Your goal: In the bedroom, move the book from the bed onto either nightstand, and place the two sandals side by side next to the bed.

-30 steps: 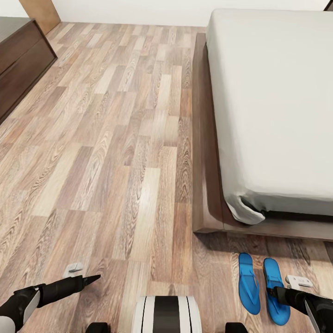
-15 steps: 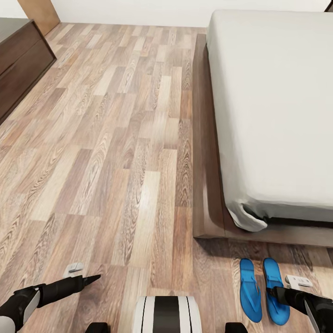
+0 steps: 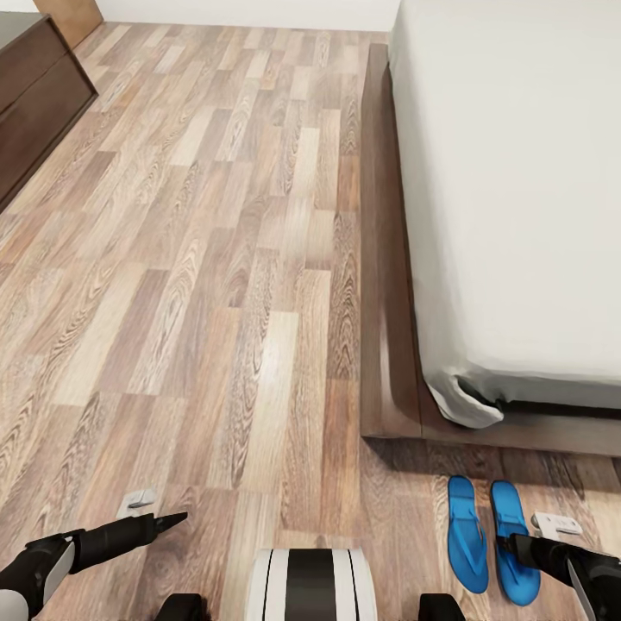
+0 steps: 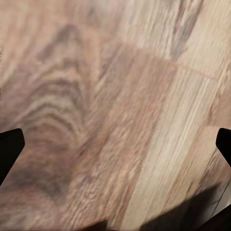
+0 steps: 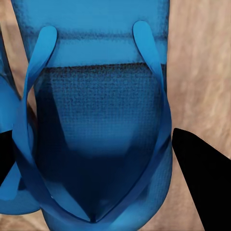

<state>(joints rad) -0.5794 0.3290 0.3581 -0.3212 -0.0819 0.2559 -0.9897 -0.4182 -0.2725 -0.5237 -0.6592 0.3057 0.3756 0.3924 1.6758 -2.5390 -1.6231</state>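
1. Two bright blue sandals lying flat on the wood-plank floor just off the foot corner of the bed, soles down, heels toward the bed frame: left sandal and right sandal near-parallel, a thin strip of floor between them.

2. Right gripper holding the right sandal, fingers spread wide to either side of its straps.

3. Left gripper poised low over bare floor well away from the bed, wide open and empty in the left wrist view, dark fingertips at opposite edges.

4. Judged stage: right sandal still held while being placed beside the left one by the bed, so best handled by setting it down and releasing it before lifting the right gripper straight up, no sideways drag that could snag a strap and skew the sandal.

5. Worth checking before leaving: heels level, toes aligned, gap even.

6. Book and nightstands nowhere on the visible stretch of mattress or floor; likely to be looked for farther up the bed.

7. Hard to read: right sandal's straps partly covered by the right arm in the head view; bed cropped at the right and far edges; dark cabinet across the floor from the bed only partly in frame.
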